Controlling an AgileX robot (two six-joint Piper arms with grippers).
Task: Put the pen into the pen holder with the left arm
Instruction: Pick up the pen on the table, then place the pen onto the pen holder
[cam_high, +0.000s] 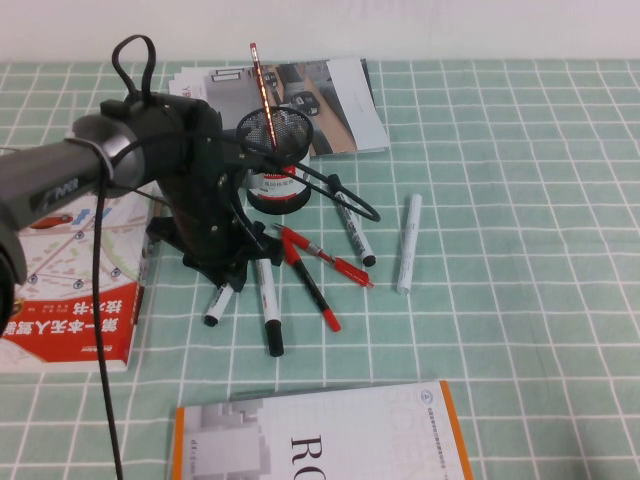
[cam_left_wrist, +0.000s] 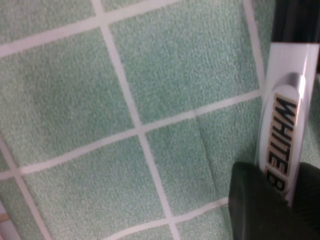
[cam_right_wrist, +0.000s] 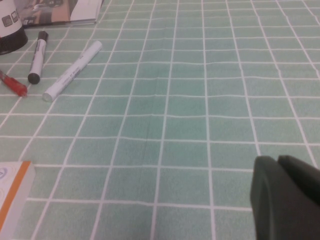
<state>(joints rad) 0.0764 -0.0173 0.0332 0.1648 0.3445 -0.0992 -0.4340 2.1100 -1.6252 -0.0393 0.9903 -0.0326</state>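
Note:
My left gripper (cam_high: 232, 262) is down at the tablecloth, just in front of the pen holder (cam_high: 275, 165), a black mesh cup with a white, red-banded label and a red pencil standing in it. In the left wrist view the pen (cam_left_wrist: 287, 110), white with dark print on the barrel and a black end, lies between my two black fingers (cam_left_wrist: 255, 205), which press against it on both sides. In the high view my arm hides the grip, and a white marker (cam_high: 218, 303) pokes out from under the gripper. My right gripper (cam_right_wrist: 278, 167) hovers shut and empty over bare cloth, out of the high view.
Loose pens lie right of the left gripper: two red pens (cam_high: 322, 255), a black-capped marker (cam_high: 268, 305), another marker (cam_high: 352, 228) and an all-white marker (cam_high: 408, 243). A red book (cam_high: 70, 300) lies at the left, a magazine (cam_high: 325, 100) behind the holder, and an orange-edged book (cam_high: 320, 440) in front.

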